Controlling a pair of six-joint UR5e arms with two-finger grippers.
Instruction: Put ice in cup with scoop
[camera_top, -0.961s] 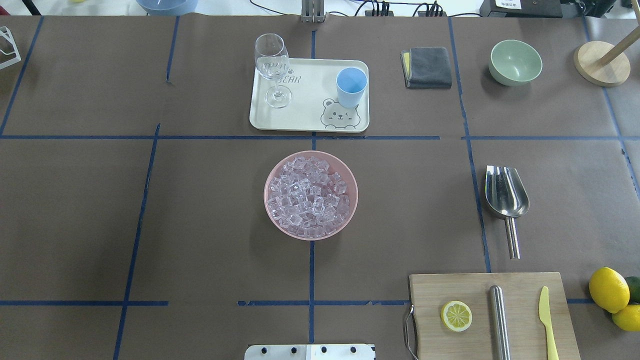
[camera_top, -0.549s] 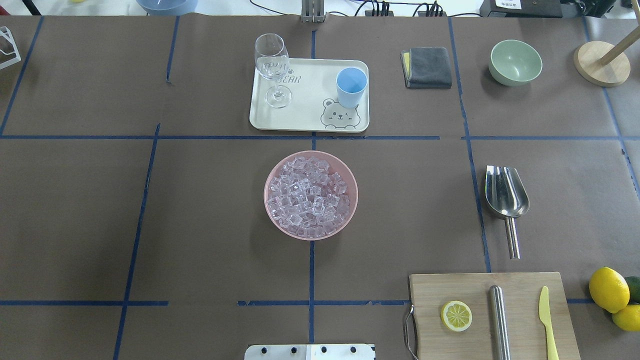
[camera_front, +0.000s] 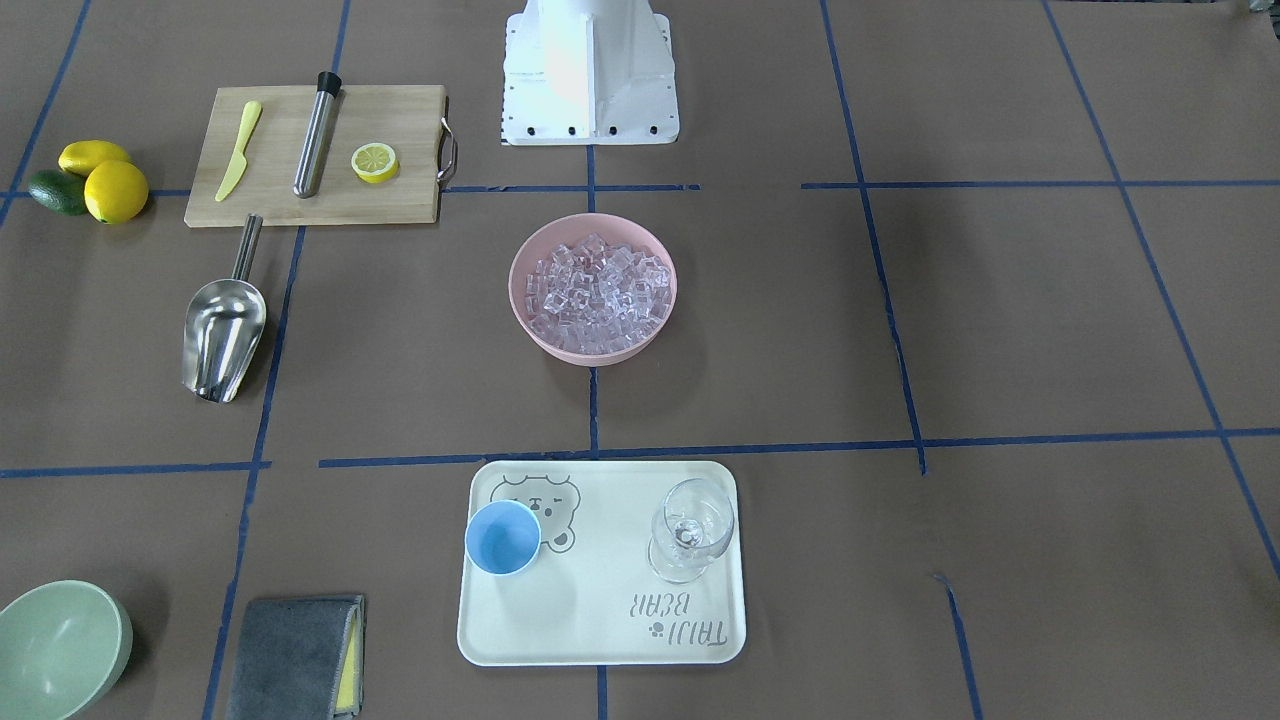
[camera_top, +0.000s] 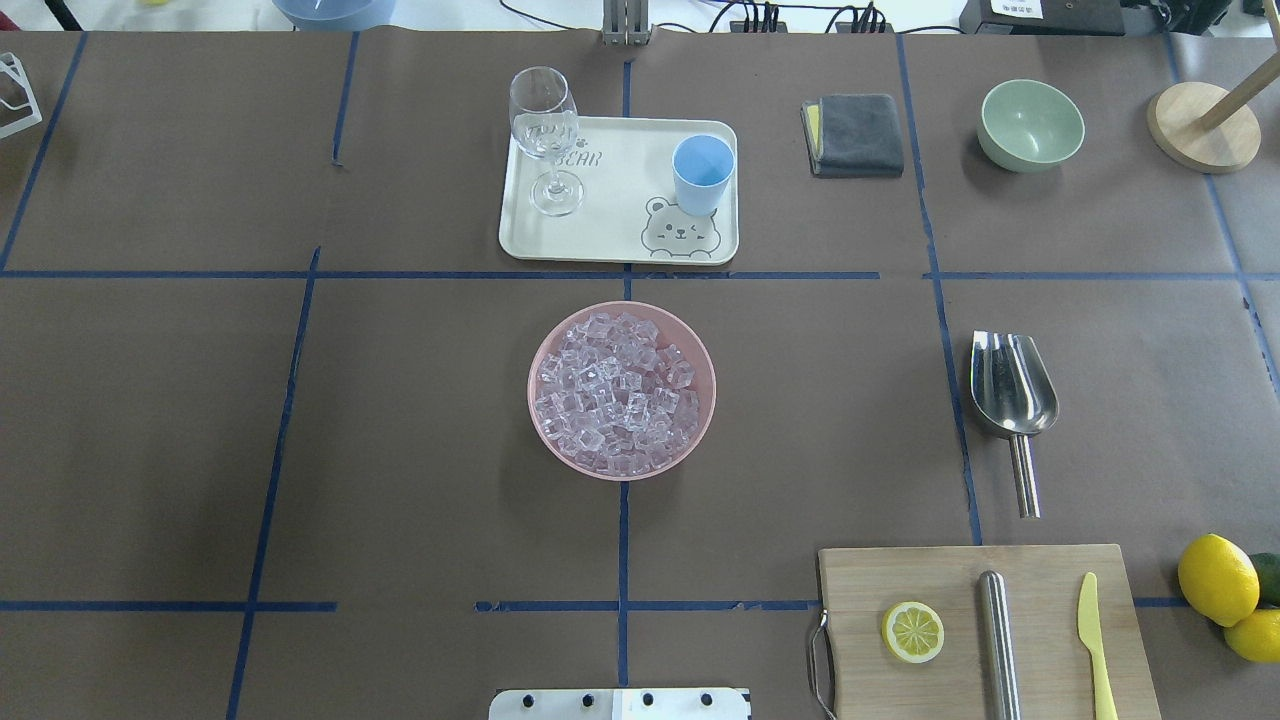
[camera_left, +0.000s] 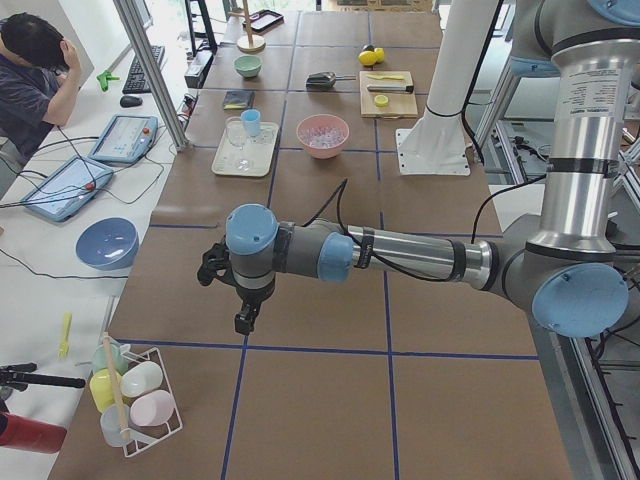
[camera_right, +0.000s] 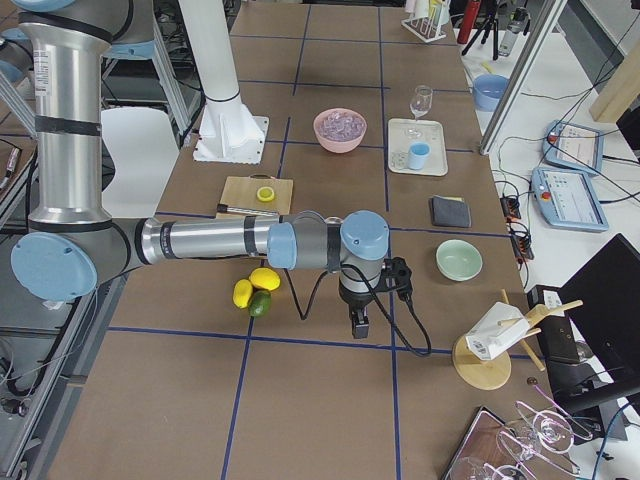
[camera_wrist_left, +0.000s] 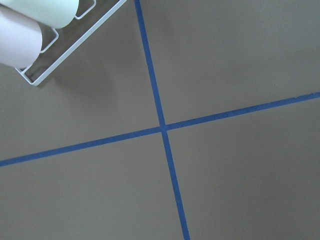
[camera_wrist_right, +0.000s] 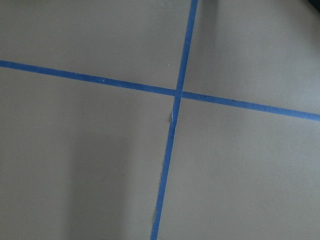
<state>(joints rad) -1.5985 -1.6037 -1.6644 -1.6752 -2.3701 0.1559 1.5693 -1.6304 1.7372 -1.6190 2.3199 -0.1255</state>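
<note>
On surface (camera_top: 400, 420): scoop (camera_top: 1012, 385) laid flat, ice (camera_top: 615, 392) in pink bowl (camera_top: 532, 395), cup (camera_top: 702, 172) on tray (camera_top: 620, 195). Opening of left end effector (camera_left: 243, 318) & right end effector (camera_right: 358, 325) can't be told.

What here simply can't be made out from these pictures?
Green bowl: cut off by the front view's corner.
Lime: mostly hidden behind lemons, at the overhead view's edge.
Opening of left end effector & right end effector: can't be told.
</note>
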